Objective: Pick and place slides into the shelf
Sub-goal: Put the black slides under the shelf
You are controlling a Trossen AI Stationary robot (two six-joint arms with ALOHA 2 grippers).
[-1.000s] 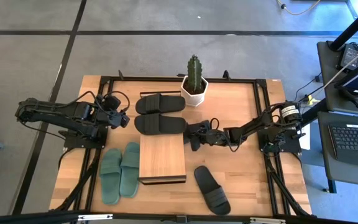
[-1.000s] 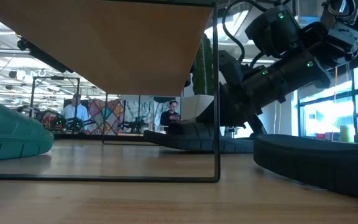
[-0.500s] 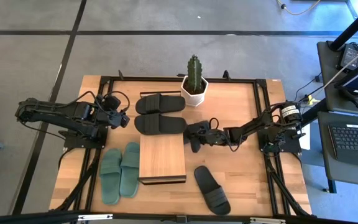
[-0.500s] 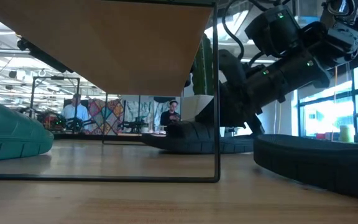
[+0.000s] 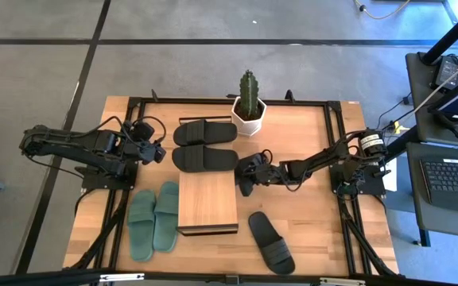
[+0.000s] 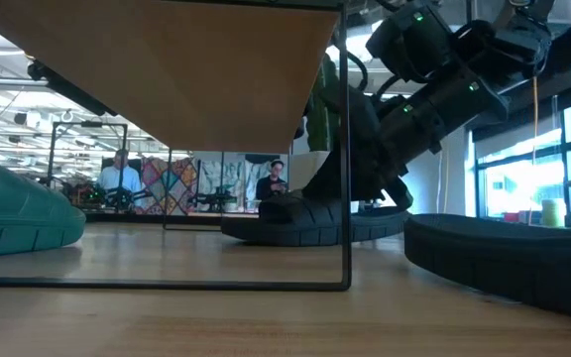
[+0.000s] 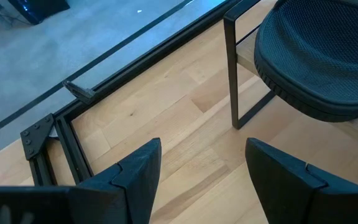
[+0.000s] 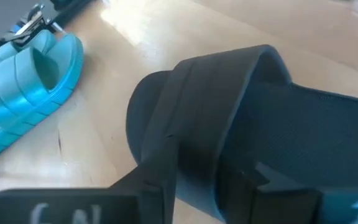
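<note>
Gripper on the right arm (image 5: 249, 173) is parked low at the shelf's (image 5: 207, 200) right edge, pressed right up against a black slide (image 8: 260, 124). Whether that slide is actually clamped or already let go can't be told from these views. In the low view the same slide (image 6: 305, 220) is seen flat on the table (image 5: 308, 222) under the plank top, just past the thin black leg, with the right arm slanting down onto it from above.

Left gripper (image 7: 204, 168) is partly open with nothing in it, held over bare wood at the table's left side, close to the black pair (image 5: 205, 145).

That black pair is laid side by side on the back half of the shelf. The nearer one looks to be resting on a plank corner above a frame leg in the left wrist view.

A green pair (image 5: 153, 218) is lined up just left of the shelf, soles down. One more black slide (image 5: 271, 242) is left alone at an angle on the table to the shelf's front right, well apart from the others.

A cactus in a white pot (image 5: 249, 103) is set at the table's back edge. Two people (image 6: 120, 177) can be made out far back in the room in the low view.
</note>
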